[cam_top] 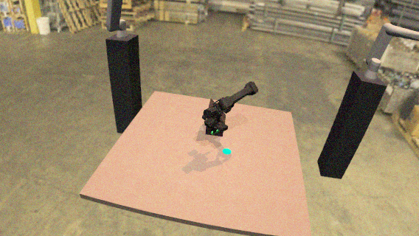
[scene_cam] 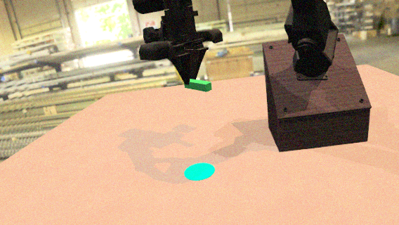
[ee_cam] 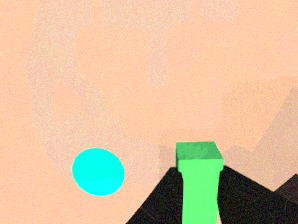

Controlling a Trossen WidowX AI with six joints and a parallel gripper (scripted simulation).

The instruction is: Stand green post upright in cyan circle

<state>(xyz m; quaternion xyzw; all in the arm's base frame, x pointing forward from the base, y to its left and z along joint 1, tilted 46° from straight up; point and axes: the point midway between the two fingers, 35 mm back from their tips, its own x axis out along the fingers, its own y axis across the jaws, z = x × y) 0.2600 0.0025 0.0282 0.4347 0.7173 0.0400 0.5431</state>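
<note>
The tool (scene_cam: 190, 81) is squeezed tight on the green post (scene_cam: 199, 85). It points down and holds the post up in the air above the bench (scene_cam: 105, 197). The post lies flat, not standing up, and one end sticks out to the side of the tool's tips. The cyan circle (scene_cam: 199, 171) is on the bench, near but not under the post. The tool's shadow falls on the bench next to the circle. The arm's dark base box (scene_cam: 316, 105) sits on the bench off to the side.
</note>
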